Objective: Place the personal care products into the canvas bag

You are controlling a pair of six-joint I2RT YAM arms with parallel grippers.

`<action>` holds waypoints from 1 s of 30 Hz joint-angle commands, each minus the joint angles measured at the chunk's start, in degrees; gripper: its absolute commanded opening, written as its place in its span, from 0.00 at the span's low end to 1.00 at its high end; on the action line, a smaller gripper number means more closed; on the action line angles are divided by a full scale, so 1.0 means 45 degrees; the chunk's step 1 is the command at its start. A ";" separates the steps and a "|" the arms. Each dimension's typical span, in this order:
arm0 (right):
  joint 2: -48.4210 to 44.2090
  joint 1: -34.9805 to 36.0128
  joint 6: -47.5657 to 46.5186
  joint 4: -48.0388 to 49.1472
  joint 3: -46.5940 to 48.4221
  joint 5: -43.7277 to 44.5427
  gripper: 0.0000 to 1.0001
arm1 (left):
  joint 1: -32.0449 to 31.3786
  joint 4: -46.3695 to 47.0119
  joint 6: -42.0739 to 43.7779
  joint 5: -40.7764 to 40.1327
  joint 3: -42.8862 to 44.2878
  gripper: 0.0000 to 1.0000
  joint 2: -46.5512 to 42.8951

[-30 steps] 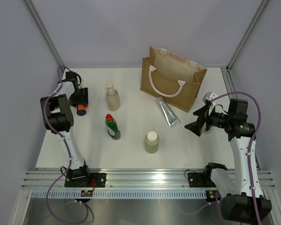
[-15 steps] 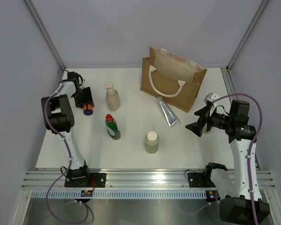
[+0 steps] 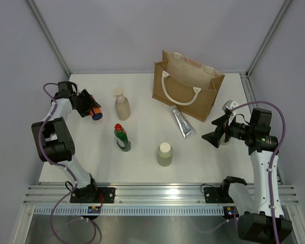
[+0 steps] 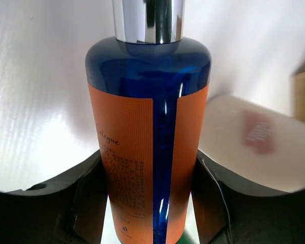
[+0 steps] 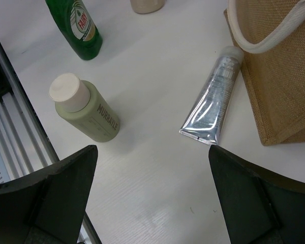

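Observation:
My left gripper (image 3: 90,110) is shut on the small orange-labelled blue bottle (image 3: 95,113) (image 4: 147,142) at the far left, its fingers (image 4: 86,203) pressed on both sides. On the table are the beige pump bottle (image 3: 122,105), the green red-capped bottle (image 3: 122,138) (image 5: 76,25), a pale olive cream-capped bottle (image 3: 164,154) (image 5: 86,114) and the silver tube (image 3: 182,122) (image 5: 213,101). The canvas bag (image 3: 187,86) (image 5: 279,76) stands open at the back. My right gripper (image 3: 213,133) (image 5: 152,152) hangs open to the right of the tube, holding nothing.
Grey walls close in the table's left, right and back sides. The aluminium rail (image 3: 157,195) with both arm bases runs along the near edge. In the left wrist view the pump bottle (image 4: 254,147) shows blurred to the right of the held bottle.
My left gripper closed on the orange bottle and the arm swung outward to the left, the bottle's base still pointing mostly to the near edge. The right arm barely moved.

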 commanded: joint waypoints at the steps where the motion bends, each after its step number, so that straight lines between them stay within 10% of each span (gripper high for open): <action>1: 0.0010 -0.0118 0.0054 0.0410 -0.0060 -0.0490 1.00 | -0.0033 0.2807 -0.2061 0.0142 -0.0338 0.00 -0.2552; 8: 0.0010 -0.0177 0.0054 0.0448 -0.0099 -0.0548 1.00 | -0.0598 0.3704 -0.2785 -0.1211 -0.0613 0.00 -0.5015; 15: -0.0068 -0.0235 0.0132 0.0488 -0.0118 -0.0509 0.99 | -0.4614 0.4896 -0.4208 -0.0390 0.1319 0.00 -0.5115; 30: -0.0380 -0.0567 0.0659 0.0936 -0.0353 -0.0490 0.99 | -1.0598 0.7008 -1.0109 -0.2770 0.9013 0.00 0.1832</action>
